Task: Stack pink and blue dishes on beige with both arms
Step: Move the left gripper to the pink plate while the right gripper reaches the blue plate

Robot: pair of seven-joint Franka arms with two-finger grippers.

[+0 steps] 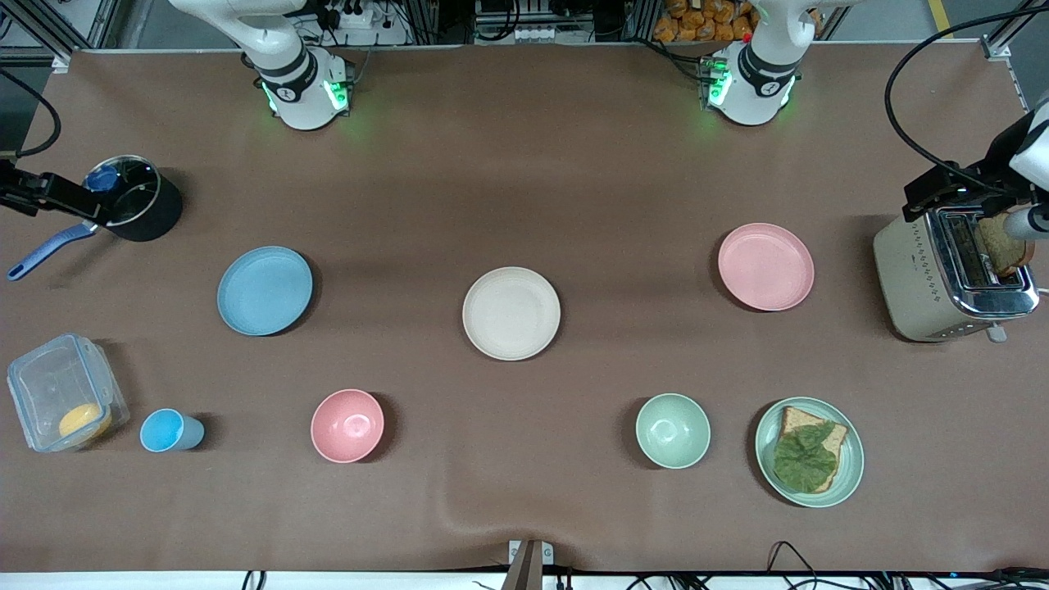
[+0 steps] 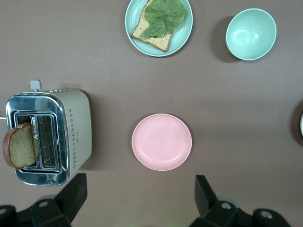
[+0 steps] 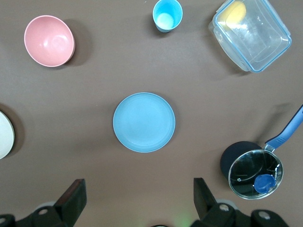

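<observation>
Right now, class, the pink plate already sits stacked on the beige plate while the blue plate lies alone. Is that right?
Not quite. The front view shows the pink plate lying by itself on the table, toward the left arm's end, apart from the beige plate. The blue plate does lie alone.

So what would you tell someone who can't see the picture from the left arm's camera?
A pink plate sits alone on the brown table, with the left gripper open above it. Around it are a toaster holding bread, a green plate with leafy toast, and a green bowl.
</observation>
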